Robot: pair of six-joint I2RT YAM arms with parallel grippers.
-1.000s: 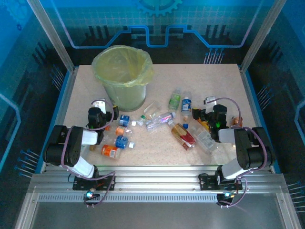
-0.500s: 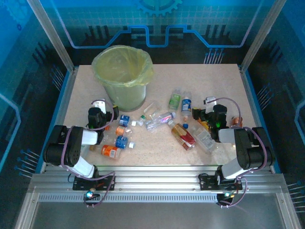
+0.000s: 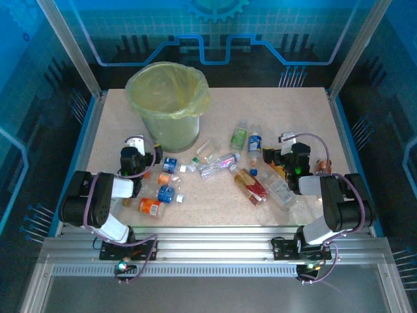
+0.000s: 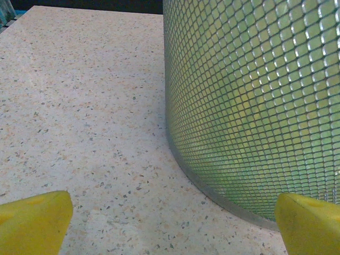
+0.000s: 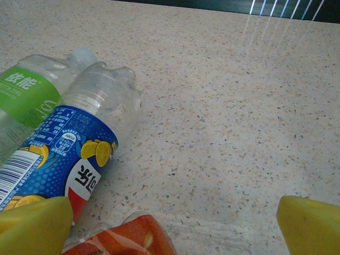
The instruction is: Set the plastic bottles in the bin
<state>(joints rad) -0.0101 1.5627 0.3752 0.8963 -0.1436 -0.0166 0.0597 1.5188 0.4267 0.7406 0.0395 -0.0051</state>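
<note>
The left gripper [image 3: 137, 151] [image 4: 172, 226] stands spread wide and holds nothing. In its wrist view the two yellow fingertips [image 4: 34, 223] sit at the bottom corners, clear of everything, with bare speckled table [image 4: 79, 106] between them. The bin [image 3: 171, 134] is just ahead of it and a little to its right. The bin's meshed wall [image 4: 255, 106] runs out of the top of the wrist view, so the rim is cut off there. From above, the yellow-green bag [image 3: 195, 104] is folded over the rim. Several of the plastic bottles [image 3: 167, 193] lie just to the right of this gripper and back along its arm. Whether any of them touches the arm cannot be told from above.

The right gripper [image 3: 281, 155] [image 5: 172, 223] is likewise fully spread and grips nothing. Ahead of its left fingertip [image 5: 32, 223] a blue-labelled bottle [image 5: 64, 159] lies on its side, clear base pointing away, its near end hidden behind that fingertip. Further left, a green-labelled bottle [image 5: 26, 95] is cut off by the frame edge. Just in front of the open jaws an orange-red label [image 5: 127, 239] is cropped at the bottom edge, and little more of that bottle can be made out. From above, more bottles lie to this gripper's left and under its arm. An orange-tinted one [image 3: 324, 165] lies to its right, partly hidden by the cable [image 3: 319, 140]. The bin stands well off to this gripper's left and ahead.
</note>
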